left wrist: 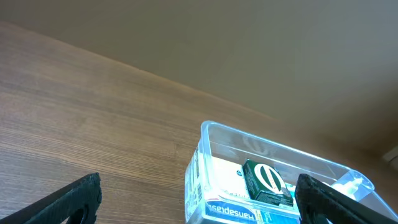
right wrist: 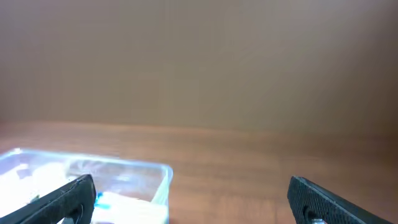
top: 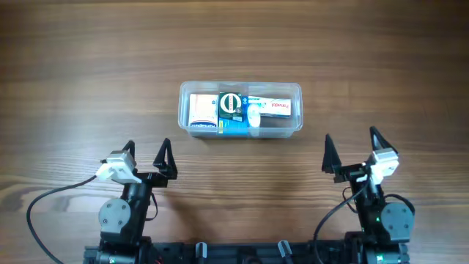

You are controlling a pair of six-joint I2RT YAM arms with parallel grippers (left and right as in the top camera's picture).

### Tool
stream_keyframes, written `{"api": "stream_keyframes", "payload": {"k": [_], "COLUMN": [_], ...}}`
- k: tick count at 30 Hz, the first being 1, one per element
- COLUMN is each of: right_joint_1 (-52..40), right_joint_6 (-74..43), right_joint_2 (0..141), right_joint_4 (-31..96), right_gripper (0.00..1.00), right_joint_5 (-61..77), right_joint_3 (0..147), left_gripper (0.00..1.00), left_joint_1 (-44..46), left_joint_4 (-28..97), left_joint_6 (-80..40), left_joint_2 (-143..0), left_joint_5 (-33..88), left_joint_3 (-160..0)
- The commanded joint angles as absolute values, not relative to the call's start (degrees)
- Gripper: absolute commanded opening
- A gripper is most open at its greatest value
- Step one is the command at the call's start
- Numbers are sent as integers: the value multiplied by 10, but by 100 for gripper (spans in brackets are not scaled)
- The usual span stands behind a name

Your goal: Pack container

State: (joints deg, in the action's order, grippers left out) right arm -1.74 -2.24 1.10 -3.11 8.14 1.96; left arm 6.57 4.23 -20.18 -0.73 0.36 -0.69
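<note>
The container [top: 296,91], a clear shallow plastic tub, sits on the wooden table at centre. Inside lie a white and blue box [top: 203,111], a dark green box with a white oval mark [top: 231,104], a blue box under it [top: 234,127] and a white box with red print [top: 277,108]. My left gripper [top: 147,154] is open and empty, near the table's front left. My right gripper [top: 352,147] is open and empty at the front right. The left wrist view shows the container [left wrist: 214,138] and the green box [left wrist: 266,182]. The right wrist view shows the container's corner [right wrist: 158,173].
The wooden table [top: 73,73] stretches bare around the container. A grey cable [top: 44,202] loops by the left arm's base. A plain brown wall [right wrist: 199,62] stands behind the table.
</note>
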Motion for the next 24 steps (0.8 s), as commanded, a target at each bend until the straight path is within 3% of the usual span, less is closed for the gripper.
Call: {"api": "stream_keyframes", "payload": {"k": [1, 24], "right_joint_1": [-20, -20], "right_joint_6": [-15, -26], "right_joint_2": [2, 2], "right_joint_4": [-7, -8], "right_gripper": [100, 100], "right_joint_5": [104, 104], "right_joint_3": [3, 3], "left_gripper": [100, 100], "left_joint_1": [61, 61], "left_joint_4": [43, 43], "left_joint_6": [-190, -190], "left_joint_2": [-2, -2], "left_joint_5": [11, 11], "left_joint_3": [-3, -3]}}
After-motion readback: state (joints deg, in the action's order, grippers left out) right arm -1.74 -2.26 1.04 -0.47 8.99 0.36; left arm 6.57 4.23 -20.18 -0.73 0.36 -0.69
